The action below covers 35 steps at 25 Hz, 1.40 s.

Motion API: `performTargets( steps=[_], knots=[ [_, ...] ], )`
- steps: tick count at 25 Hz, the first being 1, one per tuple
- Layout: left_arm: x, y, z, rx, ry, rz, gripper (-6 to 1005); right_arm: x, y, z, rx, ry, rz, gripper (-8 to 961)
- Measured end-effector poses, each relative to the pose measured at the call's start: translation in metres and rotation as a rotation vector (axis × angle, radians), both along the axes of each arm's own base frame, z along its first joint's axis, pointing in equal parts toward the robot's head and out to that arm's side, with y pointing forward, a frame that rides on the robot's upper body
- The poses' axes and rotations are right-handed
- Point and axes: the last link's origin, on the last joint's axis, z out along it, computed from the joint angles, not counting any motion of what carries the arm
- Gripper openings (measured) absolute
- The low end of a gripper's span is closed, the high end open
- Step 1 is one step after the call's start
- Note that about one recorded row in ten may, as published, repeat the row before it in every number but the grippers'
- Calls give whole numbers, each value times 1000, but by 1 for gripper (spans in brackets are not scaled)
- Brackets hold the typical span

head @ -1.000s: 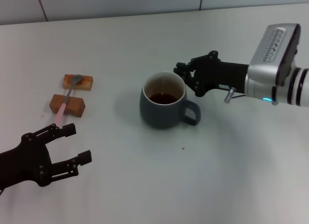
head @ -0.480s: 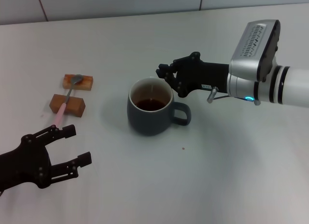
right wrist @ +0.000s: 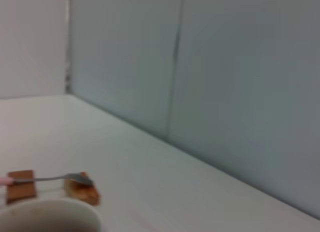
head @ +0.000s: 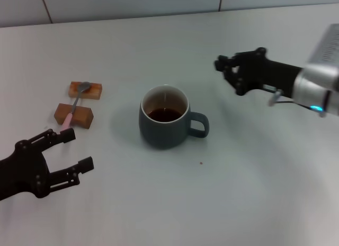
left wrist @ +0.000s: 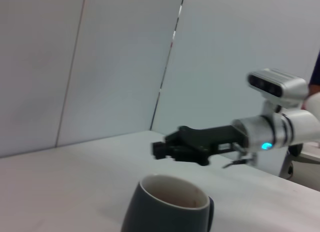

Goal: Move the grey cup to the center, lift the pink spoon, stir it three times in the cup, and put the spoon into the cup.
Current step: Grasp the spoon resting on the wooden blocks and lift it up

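The grey cup (head: pixel 165 121) stands upright near the middle of the table, handle to the right, dark inside. It also shows in the left wrist view (left wrist: pixel 165 209) and its pale rim in the right wrist view (right wrist: pixel 47 212). The pink spoon (head: pixel 74 105) lies across two brown blocks left of the cup, metal bowl on the far block; it also shows in the right wrist view (right wrist: pixel 52 179). My right gripper (head: pixel 229 75) is nearly shut and empty, in the air to the right of and behind the cup, clear of it. My left gripper (head: pixel 77 149) is open and empty, just in front of the spoon's pink end.
The two brown wooden blocks (head: pixel 85 90) (head: pixel 74 115) hold the spoon up off the white table. A tiled wall runs along the table's far edge. A small dark speck (head: pixel 201 163) lies in front of the cup.
My right gripper pushed the cup leftward toward the centre, then drew back to the right, leaving it standing. My left gripper shifted slightly left and back, toward the spoon's handle.
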Motion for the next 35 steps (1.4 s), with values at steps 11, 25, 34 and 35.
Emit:
performTargets(
  steps=[11, 25, 34, 35],
  knots=[
    [0, 6, 4, 31, 4, 3, 855, 30, -69, 45, -179, 39, 59, 140],
    [0, 10, 5, 41, 3, 10, 843, 46, -96, 58, -173, 117, -1, 576],
    [1, 10, 6, 36, -2, 7, 835, 49, -103, 56, -195, 125, -7, 657],
    [1, 10, 6, 36, -1, 7, 834, 49, -104, 56, -195, 125, -8, 663]
  ],
)
